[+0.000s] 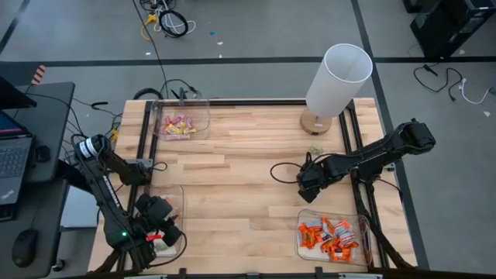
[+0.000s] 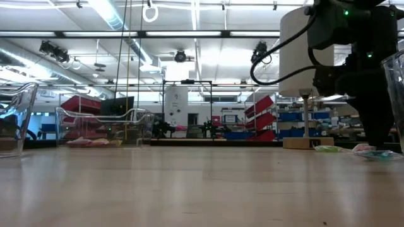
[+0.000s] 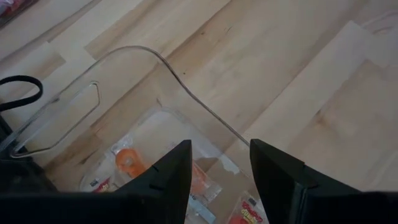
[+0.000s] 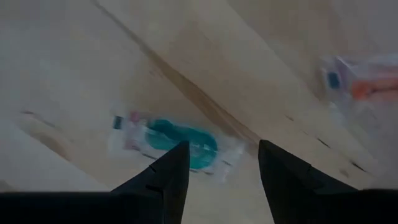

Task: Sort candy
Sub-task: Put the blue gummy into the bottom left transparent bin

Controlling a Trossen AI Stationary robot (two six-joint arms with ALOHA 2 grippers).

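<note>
I'm looking down on a pale wood-plank tabletop [image 1: 248, 178] framed by dark rails. Directly under my right tool [image 4: 217, 163], whose fingers stand apart, a pale candy with a teal mark [image 4: 180, 142] lies flat on the boards. Beside that tool sits a clear bin of orange candy [image 1: 333, 236]. Beyond it stands a white lamp [image 1: 335, 85] on a wooden base. My left tool [image 3: 219, 163] hangs over another clear bin [image 1: 161, 208]; well ahead of it sits a bin of pink-and-yellow candy [image 1: 180, 124].
</note>
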